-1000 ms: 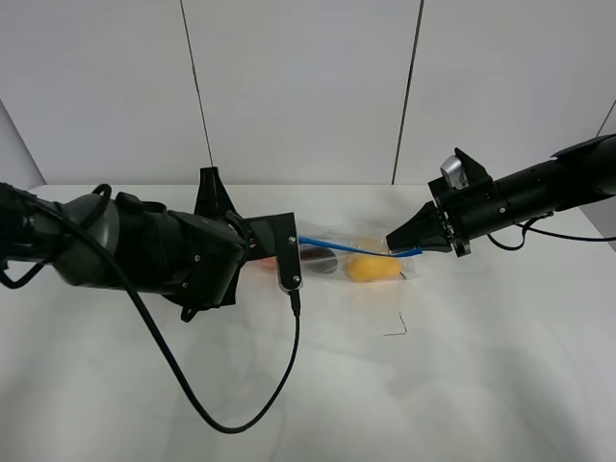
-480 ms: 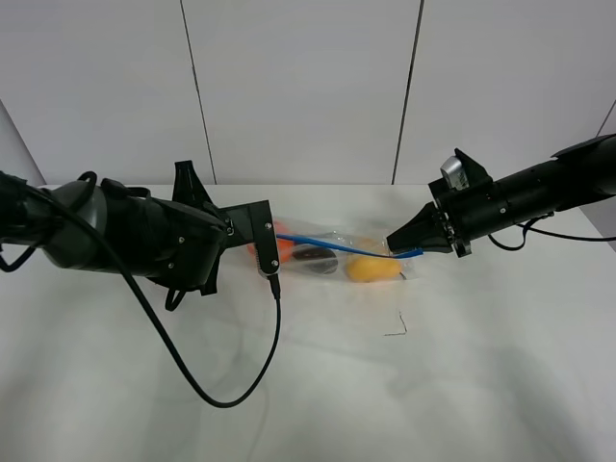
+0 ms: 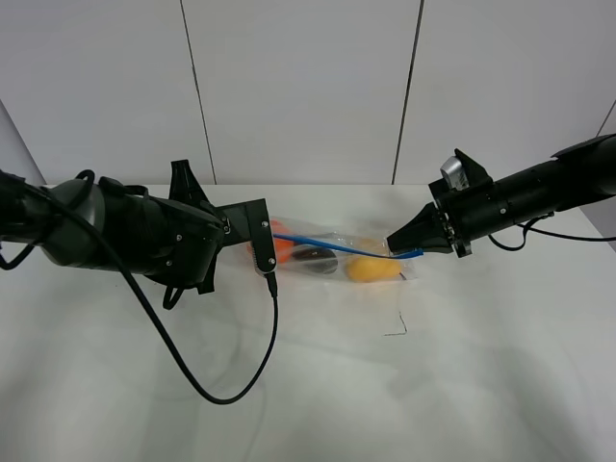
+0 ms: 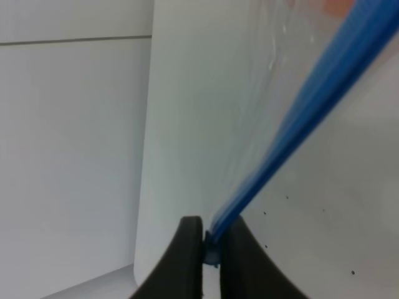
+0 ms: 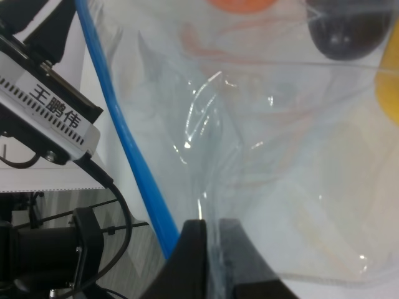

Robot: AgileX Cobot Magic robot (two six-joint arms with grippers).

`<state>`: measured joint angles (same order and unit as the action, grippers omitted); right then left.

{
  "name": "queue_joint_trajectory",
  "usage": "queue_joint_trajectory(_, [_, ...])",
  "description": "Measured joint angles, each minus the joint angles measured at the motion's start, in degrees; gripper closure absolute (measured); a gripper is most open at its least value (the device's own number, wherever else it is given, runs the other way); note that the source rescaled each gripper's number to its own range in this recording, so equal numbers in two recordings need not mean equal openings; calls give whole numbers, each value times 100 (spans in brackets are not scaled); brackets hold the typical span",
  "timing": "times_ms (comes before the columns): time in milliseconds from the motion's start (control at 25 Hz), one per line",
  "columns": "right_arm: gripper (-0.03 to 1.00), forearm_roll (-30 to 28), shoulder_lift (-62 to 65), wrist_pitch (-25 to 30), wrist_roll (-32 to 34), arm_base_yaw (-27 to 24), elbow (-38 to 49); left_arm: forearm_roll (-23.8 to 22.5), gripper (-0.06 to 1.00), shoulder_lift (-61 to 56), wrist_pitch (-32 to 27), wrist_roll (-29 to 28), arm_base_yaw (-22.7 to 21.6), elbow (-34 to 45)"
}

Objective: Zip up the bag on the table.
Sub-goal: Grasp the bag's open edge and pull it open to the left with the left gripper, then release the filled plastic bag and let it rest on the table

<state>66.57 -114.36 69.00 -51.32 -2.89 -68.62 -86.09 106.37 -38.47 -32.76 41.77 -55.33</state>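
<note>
The clear bag [image 3: 337,258] lies stretched on the white table [image 3: 452,385] between my two grippers, with orange [image 3: 282,245], dark purple [image 3: 316,258] and yellow [image 3: 371,268] produce inside. Its blue zipper strip [image 3: 332,244] runs along the top edge. My left gripper [image 3: 267,239] is shut on the zipper strip at its left end; the left wrist view shows the jaws [image 4: 211,249] pinched on the blue strip [image 4: 299,118]. My right gripper [image 3: 395,247] is shut on the bag's right end; the right wrist view shows it [image 5: 212,249] gripping the plastic [image 5: 262,156] beside the strip [image 5: 124,131].
A black cable [image 3: 241,385] from the left arm loops over the table in front of the bag. A small dark mark [image 3: 396,327] lies on the table below the bag's right end. Grey wall panels [image 3: 298,87] stand behind the table.
My left gripper has slid to the left along the blue zipper strip, a short way at the bag's left end. The right gripper and the bag's right end have stayed in place.
</note>
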Motion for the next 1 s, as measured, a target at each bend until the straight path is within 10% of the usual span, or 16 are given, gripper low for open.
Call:
queue_joint_trajectory(200, [97,-29,0,0,0,0,0,0,91,0,0,0,0,0])
queue_joint_trajectory(520, [97,-82,0,0,0,0,0,23,31,0,-161,-91,-46,0])
queue_joint_trajectory(1000, [97,-82,0,0,0,0,0,447,24,-231,-327,-239,-46,0])
